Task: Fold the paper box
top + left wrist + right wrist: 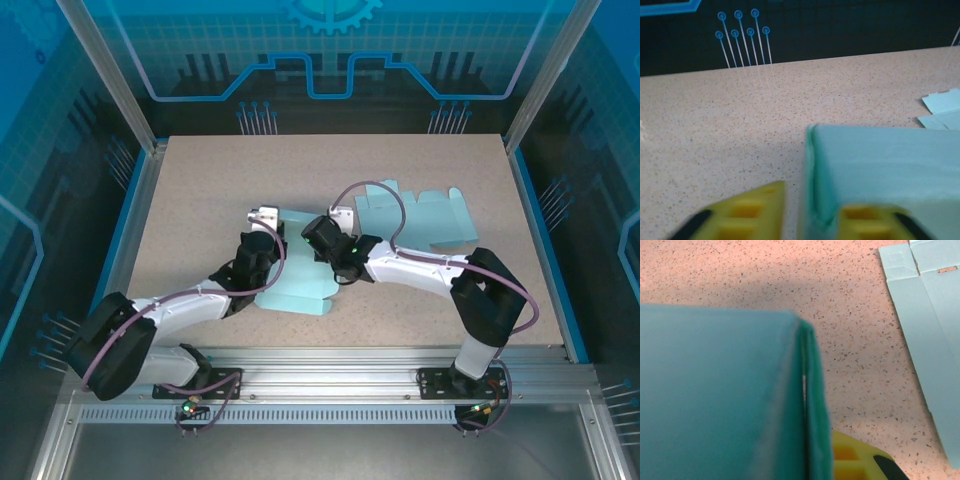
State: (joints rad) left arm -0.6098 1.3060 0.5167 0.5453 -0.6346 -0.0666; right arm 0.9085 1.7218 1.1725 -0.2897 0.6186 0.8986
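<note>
Paper box (300,290) mid-table looks light, floppy card, so hold near creases; right gripper (322,240) pinches its raised wall, left gripper (810,220) straddles a corner, part-open

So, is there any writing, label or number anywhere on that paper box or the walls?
None readable. The half-folded teal paper box and the flat pale-blue cardboard blank are plain; the blue backdrop wall carries only gear and circuit-line drawings, no letters or numbers.

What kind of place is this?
Likely a robot work cell: left arm and right arm at a table, fenced by metal posts and blue panels, with a box to fold.
</note>
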